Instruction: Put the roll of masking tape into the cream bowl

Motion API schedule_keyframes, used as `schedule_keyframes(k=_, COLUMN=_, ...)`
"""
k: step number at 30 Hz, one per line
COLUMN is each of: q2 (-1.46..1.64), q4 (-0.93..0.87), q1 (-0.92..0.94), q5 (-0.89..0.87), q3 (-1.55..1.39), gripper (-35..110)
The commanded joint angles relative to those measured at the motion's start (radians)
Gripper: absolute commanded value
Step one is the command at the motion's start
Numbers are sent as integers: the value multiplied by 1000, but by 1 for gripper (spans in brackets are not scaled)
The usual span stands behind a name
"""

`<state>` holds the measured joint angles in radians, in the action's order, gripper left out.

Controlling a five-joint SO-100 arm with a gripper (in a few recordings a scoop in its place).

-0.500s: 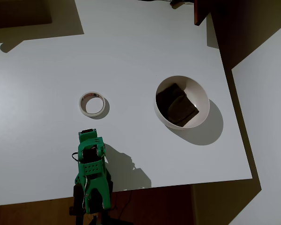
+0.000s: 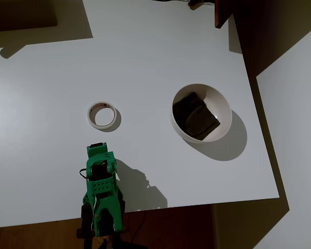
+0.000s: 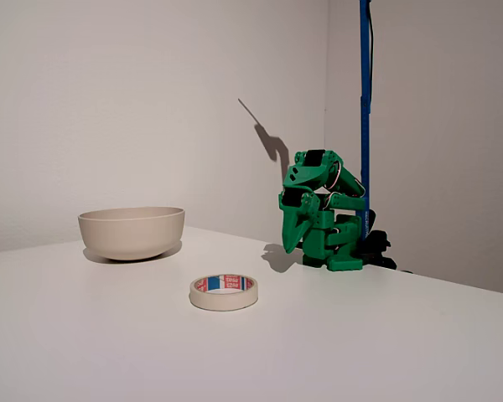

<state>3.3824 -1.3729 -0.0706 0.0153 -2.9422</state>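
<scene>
On the white surface (image 2: pixel 145 62) the roll of masking tape (image 2: pixel 102 114) lies flat, apart from the jaws (image 2: pixel 96 149) of the folded green arm (image 2: pixel 100 187), whose tip points toward it. The jaws hold nothing; they are shut. Well right in the overhead view stands the cream bowl (image 2: pixel 225 106), holding a dark brown folded cloth.

My jaws (image 3: pixel 292 243) hang folded against my green body in the fixed view, small, dark and shut; in the overhead view they tuck beneath my arm (image 2: pixel 100 187), whose base runs off the bottom edge; the cream bowl (image 3: pixel 132 232) hides its inside behind its wall in the fixed view; the counter (image 2: pixel 145 62) is cut off at the top edge.
</scene>
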Motion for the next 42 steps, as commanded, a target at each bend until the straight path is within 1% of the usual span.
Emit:
schedule_keyframes(k=1, q2=8, q4=-11, q1=-12, q5=9, q3=28, gripper=-8)
schedule_keyframes(k=5, q2=8, q4=-11, q1=-23, q5=5, q3=28, gripper=-8)
schedule_keyframes(k=13, q2=8, q4=-6, q1=14, q5=-92, q3=28, gripper=-8)
schedule_keyframes(k=18, q2=8, q4=-2, q1=-12, q5=-57, q3=29, gripper=-8)
schedule_keyframes(k=22, q2=-31, q4=21, q1=35, q5=-34, q3=80, gripper=-8)
schedule_keyframes(k=25, q2=-279, q4=78, q1=38, q5=-58, q3=212, gripper=-8)
schedule_keyframes(k=27, q2=-512, q4=89, q1=37, q5=-84, q3=350, gripper=-8)
schedule_keyframes(k=29, q2=-661, q4=92, q1=38, q5=-104, q3=451, gripper=-8)
schedule_keyframes(k=34, q2=-773, q4=95, q1=28, q5=-117, q3=572, gripper=-8)
schedule_keyframes(k=37, q2=-936, q4=69, q1=40, q5=-118, q3=692, gripper=-8)
schedule_keyframes(k=39, q2=-1049, q4=86, q1=61, q5=-115, q3=752, gripper=-8)
schedule_keyframes(k=40, q2=-1101, q4=94, q1=75, q5=-117, q3=781, gripper=-6)
schedule_keyframes(k=42, q2=-1186, q4=101, q1=97, q5=-118, q3=833, gripper=3)
